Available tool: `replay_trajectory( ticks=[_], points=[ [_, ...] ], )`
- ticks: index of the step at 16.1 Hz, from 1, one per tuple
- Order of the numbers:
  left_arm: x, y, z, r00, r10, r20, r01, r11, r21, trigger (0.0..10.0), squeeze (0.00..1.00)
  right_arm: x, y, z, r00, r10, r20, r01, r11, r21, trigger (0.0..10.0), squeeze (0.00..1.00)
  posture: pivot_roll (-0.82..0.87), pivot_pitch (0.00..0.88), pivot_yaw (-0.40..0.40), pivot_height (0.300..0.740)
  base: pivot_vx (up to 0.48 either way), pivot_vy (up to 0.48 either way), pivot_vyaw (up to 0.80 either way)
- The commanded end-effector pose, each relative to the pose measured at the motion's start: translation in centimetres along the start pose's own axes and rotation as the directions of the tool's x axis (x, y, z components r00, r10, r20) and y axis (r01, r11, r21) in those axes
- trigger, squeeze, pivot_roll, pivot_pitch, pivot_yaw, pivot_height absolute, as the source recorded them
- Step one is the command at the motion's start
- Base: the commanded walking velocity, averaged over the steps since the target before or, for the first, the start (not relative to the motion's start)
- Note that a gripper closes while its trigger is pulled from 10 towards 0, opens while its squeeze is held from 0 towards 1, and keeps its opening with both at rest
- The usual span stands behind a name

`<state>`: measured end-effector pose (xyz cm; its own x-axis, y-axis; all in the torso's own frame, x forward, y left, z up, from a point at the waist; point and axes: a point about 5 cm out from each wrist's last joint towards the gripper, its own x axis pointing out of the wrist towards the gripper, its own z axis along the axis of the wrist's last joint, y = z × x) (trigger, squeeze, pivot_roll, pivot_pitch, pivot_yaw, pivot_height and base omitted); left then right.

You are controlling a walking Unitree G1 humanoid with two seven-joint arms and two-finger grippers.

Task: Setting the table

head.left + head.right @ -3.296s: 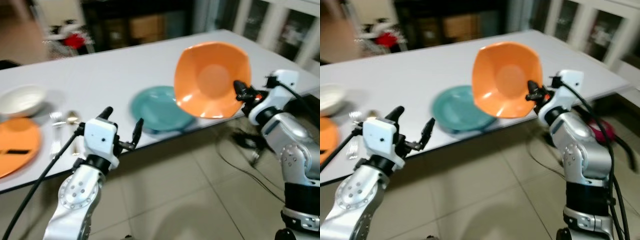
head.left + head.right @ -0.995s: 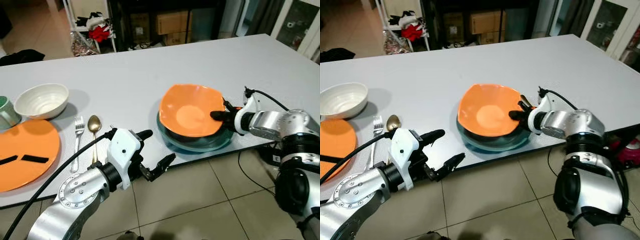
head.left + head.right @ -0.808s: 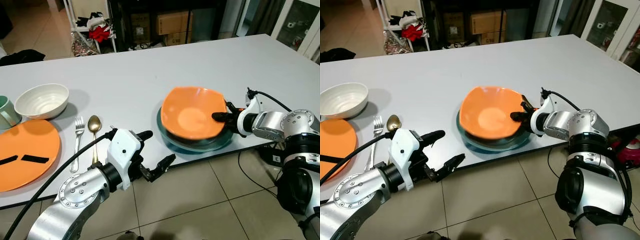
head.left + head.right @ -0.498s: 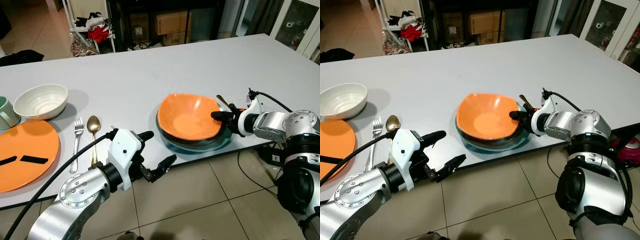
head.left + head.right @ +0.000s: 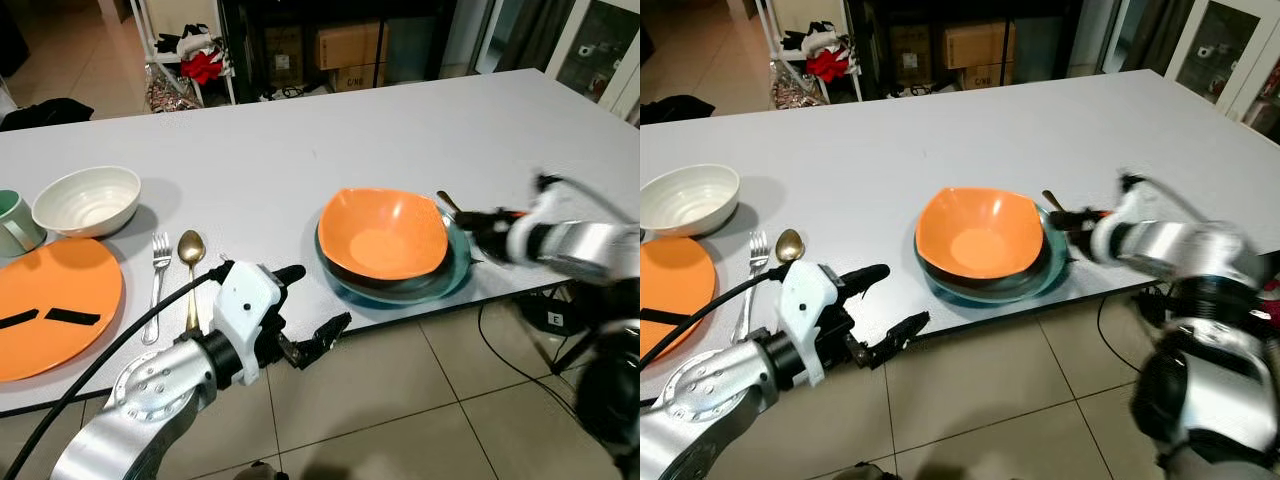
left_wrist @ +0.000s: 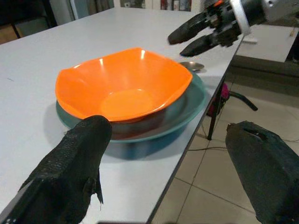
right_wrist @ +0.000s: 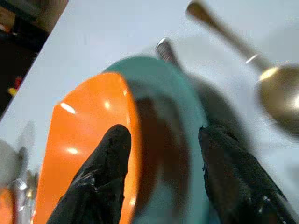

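Observation:
An orange bowl point(image 5: 385, 232) rests inside a teal plate point(image 5: 455, 275) near the table's front edge. My right gripper point(image 5: 478, 224) hovers just right of the bowl, blurred, with its two black fingers point(image 7: 100, 182) open and holding nothing. A gold spoon point(image 5: 447, 203) lies at the plate's right rim, under that gripper. My left gripper point(image 5: 320, 296) is open in front of the table edge, left of the plate and above table height; the left wrist view looks at the bowl point(image 6: 126, 84) between its fingers point(image 6: 70, 177).
On the left side of the grey table point(image 5: 300, 150) sit a white bowl point(image 5: 85, 200), a green mug point(image 5: 15, 222), a flat orange plate point(image 5: 50, 300), a fork point(image 5: 155, 285) and a gold spoon point(image 5: 190, 265). Tiled floor lies in front; shelves stand behind.
My right gripper brought the orange bowl down from the air onto the teal plate, let go of it and pulled back to the right. The left arm moved as well.

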<state>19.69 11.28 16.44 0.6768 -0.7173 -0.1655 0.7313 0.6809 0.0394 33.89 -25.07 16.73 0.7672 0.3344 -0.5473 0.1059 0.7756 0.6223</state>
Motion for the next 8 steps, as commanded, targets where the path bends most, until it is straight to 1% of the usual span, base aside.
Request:
replay_trajectory(
  ticks=[1,2,3,4,5,6,7,8],
  points=[
    [-0.5,0.1,0.2,1.0,0.026,0.012,-0.026,1.0,-0.013,10.0,0.0,-1.3,0.7,0.5,0.999,0.032,0.02,-0.031,0.996,-0.087,10.0,1.0,-0.08,0.0,0.044,0.74,0.0,0.0,0.0],
    [-0.8,0.2,0.2,0.999,0.045,0.021,-0.044,0.999,-0.023,10.0,0.0,-2.1,1.1,0.8,0.996,0.06,0.063,-0.05,0.989,-0.139,10.0,0.95,-0.09,0.0,0.049,0.74,0.0,0.0,0.0],
    [-1.6,0.9,0.4,0.987,0.151,0.055,-0.15,0.988,-0.034,10.0,0.0,-4.2,2.9,1.3,0.964,0.163,0.21,-0.092,0.947,-0.308,10.0,0.0,-0.1,0.0,0.061,0.74,0.0,0.0,0.0],
    [-2.2,2.2,0.3,0.943,0.329,0.054,-0.328,0.944,-0.033,10.0,0.0,-5.7,5.1,0.7,0.909,0.274,0.313,-0.074,0.847,-0.527,10.0,0.0,-0.1,0.0,0.069,0.74,0.0,0.0,0.0],
    [-2.7,3.2,0.2,0.872,0.486,0.061,-0.484,0.874,-0.051,10.0,0.0,-6.1,6.8,-1.0,0.877,0.336,0.344,-0.075,0.802,-0.592,10.0,0.0,-0.1,0.0,0.074,0.74,0.0,0.0,0.0],
    [-3.0,3.5,0.2,0.82,0.569,0.068,-0.567,0.822,-0.048,10.0,0.0,-5.9,8.1,-2.9,0.855,0.371,0.362,-0.054,0.758,-0.65,10.0,0.0,-0.09,0.0,0.075,0.74,0.0,0.0,0.8],
    [-3.1,3.5,0.2,0.795,0.602,0.071,-0.603,0.798,-0.022,10.0,0.0,-5.7,8.9,-4.8,0.842,0.397,0.364,-0.044,0.724,-0.689,10.0,0.0,-0.09,0.0,0.074,0.74,0.0,0.0,0.8],
    [-3.0,3.4,0.1,0.792,0.607,0.071,-0.607,0.794,-0.021,10.0,0.0,-5.6,9.0,-5.4,0.843,0.398,0.362,-0.046,0.724,-0.689,10.0,0.0,-0.09,0.0,0.074,0.74,0.0,0.0,0.8]
  ],
)
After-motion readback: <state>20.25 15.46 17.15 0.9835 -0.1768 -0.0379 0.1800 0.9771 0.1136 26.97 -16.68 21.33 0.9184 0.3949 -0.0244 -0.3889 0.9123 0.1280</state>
